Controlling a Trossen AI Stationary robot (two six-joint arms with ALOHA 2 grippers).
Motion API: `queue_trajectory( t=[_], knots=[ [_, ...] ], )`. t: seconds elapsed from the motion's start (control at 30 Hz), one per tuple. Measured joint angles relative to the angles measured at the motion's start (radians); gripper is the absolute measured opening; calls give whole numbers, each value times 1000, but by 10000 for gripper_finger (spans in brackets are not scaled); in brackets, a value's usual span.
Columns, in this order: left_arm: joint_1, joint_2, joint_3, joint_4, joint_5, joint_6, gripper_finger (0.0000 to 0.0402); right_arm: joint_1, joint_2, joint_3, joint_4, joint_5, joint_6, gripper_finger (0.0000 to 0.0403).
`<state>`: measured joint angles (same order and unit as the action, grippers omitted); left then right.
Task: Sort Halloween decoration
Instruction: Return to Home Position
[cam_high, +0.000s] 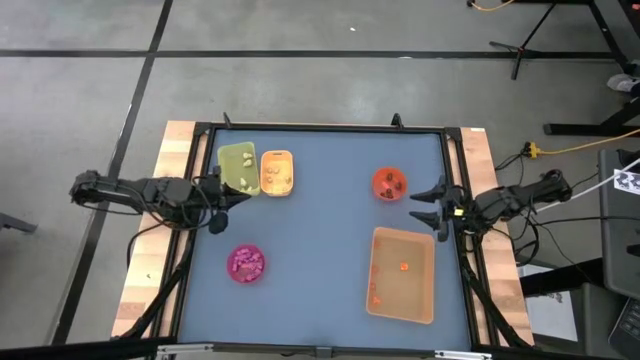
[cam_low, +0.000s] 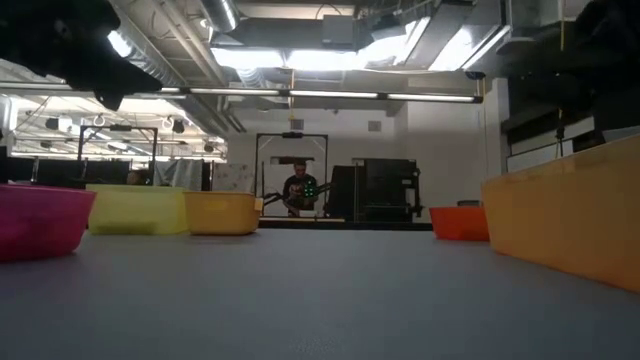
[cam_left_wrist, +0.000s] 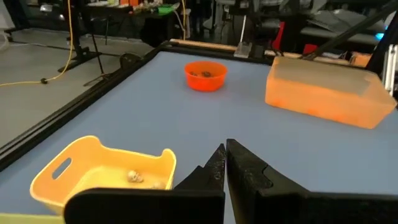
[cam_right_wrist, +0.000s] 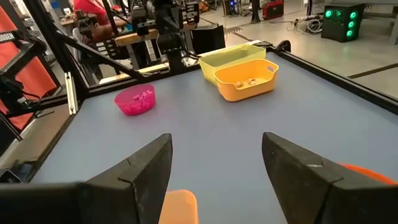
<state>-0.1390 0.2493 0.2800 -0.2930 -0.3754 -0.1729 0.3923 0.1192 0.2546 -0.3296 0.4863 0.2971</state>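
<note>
The Halloween decoration lies sorted in containers on the blue mat. Magenta trinkets fill the pink bowl (cam_high: 246, 263). Cream ones (cam_left_wrist: 134, 177) lie in the yellow-orange tray (cam_high: 277, 172), pale ones in the green tray (cam_high: 238, 167), dark ones in the red bowl (cam_high: 389, 184), and orange ones (cam_high: 404, 267) in the tan tray (cam_high: 403, 273). My left gripper (cam_left_wrist: 222, 152) is shut and holds nothing; it hovers at the table's left side beside the yellow-orange tray. My right gripper (cam_right_wrist: 214, 143) stands open with nothing between its fingers, at the right side between the red bowl and the tan tray.
A black frame and wooden rails border the mat (cam_high: 320, 230), whose middle is bare. In the low view the tan tray's wall (cam_low: 570, 215) stands close on the right and the pink bowl (cam_low: 40, 220) on the left. A person (cam_low: 298, 185) sits far behind the table.
</note>
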Motion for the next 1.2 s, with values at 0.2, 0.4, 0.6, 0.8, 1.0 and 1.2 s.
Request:
queue_trajectory(
  t=[0.2,0.4,0.6,0.8,1.0,1.2],
  knots=[
    [46,-3,-76,112,88,1,0,0,-86,-77,1,0,-14,248],
    [102,-2,-168,247,131,1,0,0,-117,-133,15,0,-15,248],
    [160,-2,-211,271,191,0,0,0,-117,-153,30,-8,-21,248],
    [205,-2,-225,293,262,25,0,0,-117,-153,31,-8,-62,248],
    [230,-2,-225,287,271,53,0,0,-117,-153,30,-8,-71,248],
    [231,-2,-225,260,321,104,0,0,-116,-153,30,-39,-87,248]
  ],
)
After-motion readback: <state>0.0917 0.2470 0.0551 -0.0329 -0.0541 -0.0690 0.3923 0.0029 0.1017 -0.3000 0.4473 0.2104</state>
